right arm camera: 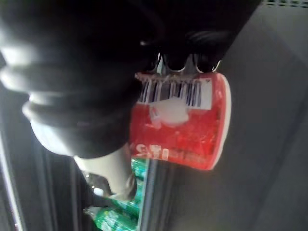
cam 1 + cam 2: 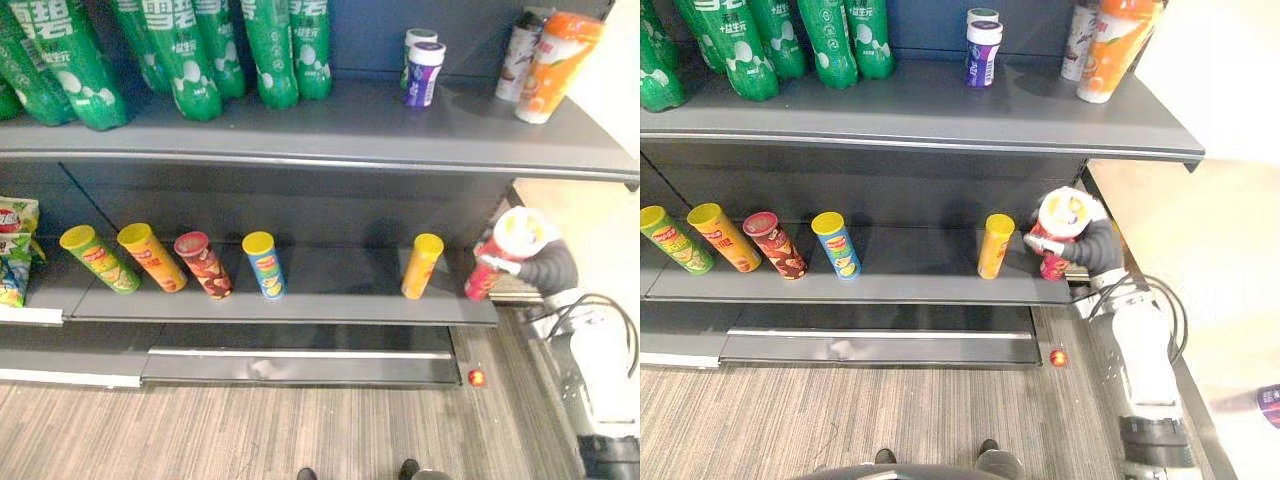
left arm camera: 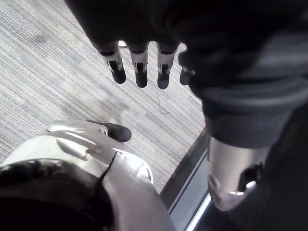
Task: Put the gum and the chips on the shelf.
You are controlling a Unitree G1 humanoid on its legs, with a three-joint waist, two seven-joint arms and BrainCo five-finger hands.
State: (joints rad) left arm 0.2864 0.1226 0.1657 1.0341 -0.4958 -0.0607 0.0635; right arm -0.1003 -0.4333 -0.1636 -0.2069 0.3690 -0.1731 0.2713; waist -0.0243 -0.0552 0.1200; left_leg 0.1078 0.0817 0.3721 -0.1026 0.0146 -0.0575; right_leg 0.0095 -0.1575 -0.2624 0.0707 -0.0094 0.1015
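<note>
Left hand (image 3: 140,67): hung above the striped grey floor (image 3: 57,72), fingers slack, holding nothing. Grey metal lower shelf (image 2: 340,290): carried a blue cardboard chip tube with a yellow lid (image 2: 264,265), then 1 plain yellow chip tube (image 2: 421,266). Small purple-labelled gum tub (image 2: 424,72): stood on the grey upper shelf (image 2: 300,130). Right hand (image 2: 1087,246): fingers wrapped round a short red gum tub, held in front of the red chip tube (image 2: 482,280) at the lower shelf's right end. Handling note: the tub probably wanted lifting to the upper shelf, base flat, inside the edge and clear of the other gum, before release.
</note>
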